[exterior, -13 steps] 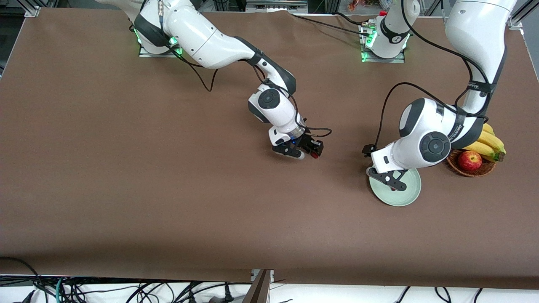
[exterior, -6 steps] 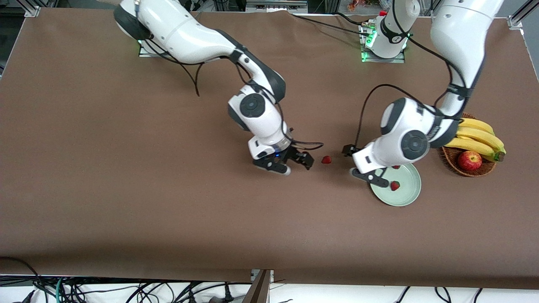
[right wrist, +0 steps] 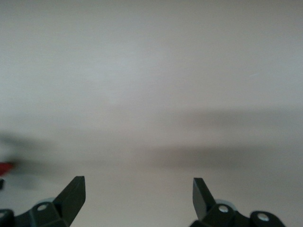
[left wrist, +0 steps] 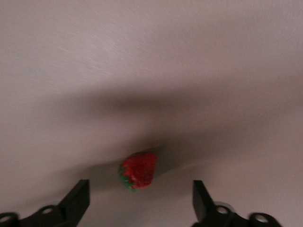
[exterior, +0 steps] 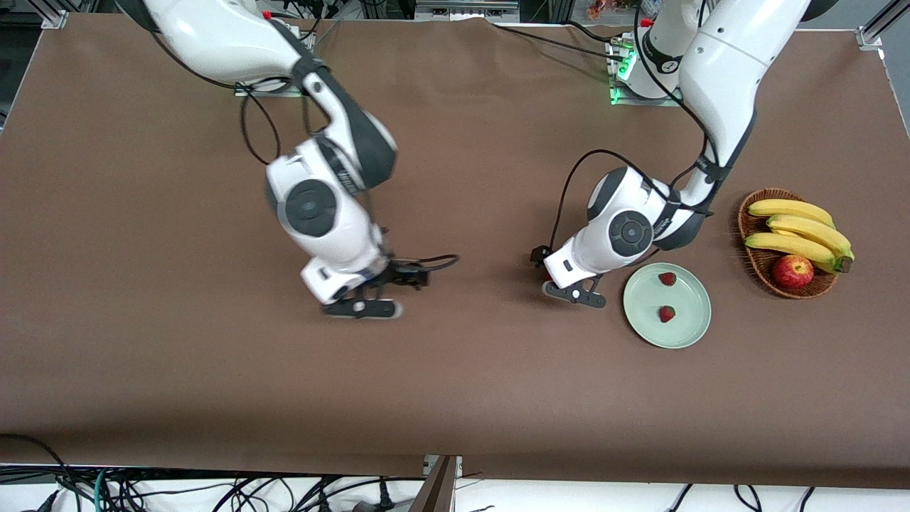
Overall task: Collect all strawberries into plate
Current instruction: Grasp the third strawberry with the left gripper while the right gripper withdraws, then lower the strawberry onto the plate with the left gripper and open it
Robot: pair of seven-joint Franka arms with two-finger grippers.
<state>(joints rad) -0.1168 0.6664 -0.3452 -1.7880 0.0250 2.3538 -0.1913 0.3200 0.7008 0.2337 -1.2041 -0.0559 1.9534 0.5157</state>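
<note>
Now | two strawberries (exterior: 667, 279) lie in the plate (exterior: 693, 327) | third strawberry (left wrist: 138, 170) framed by left gripper (exterior: 572, 290), fingers apart | right gripper (exterior: 384, 293) held over bare tabletop (exterior: 142, 355), fingers apart.

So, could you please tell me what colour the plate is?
Pale mint green, plain; the plate shows best in the front view.

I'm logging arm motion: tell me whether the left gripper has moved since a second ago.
Yes. The left gripper was over the plate then; now it is off it, open over bare table toward the right arm's end, above the third strawberry.
</note>
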